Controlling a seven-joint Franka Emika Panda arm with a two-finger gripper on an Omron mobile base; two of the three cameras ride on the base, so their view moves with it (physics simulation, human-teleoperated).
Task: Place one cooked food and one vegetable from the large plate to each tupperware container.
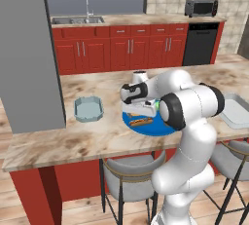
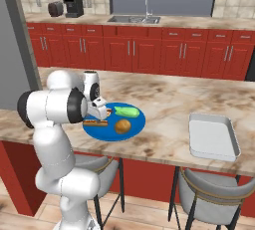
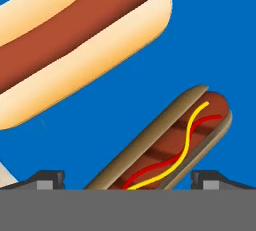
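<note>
fingers (image 3: pixel 128 179) spread wide, empty, astride small mustard-striped hot dog (image 3: pixel 170 145) | flat round bright blue plate (image 2: pixel 99 128) | right base: green vegetable (image 2: pixel 126 110), brown round food (image 2: pixel 122 126)

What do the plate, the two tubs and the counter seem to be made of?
Plate: probably glazed ceramic or hard plastic; flat, even bright blue, no pattern.
Small tub and large tub: likely plastic; pale blue-grey, thin raised rims, matte.
Counter: looks like polished marble or a laminate copy; beige with brown veins.
Everything is rendered, so these are guesses from colour and shape.
</note>
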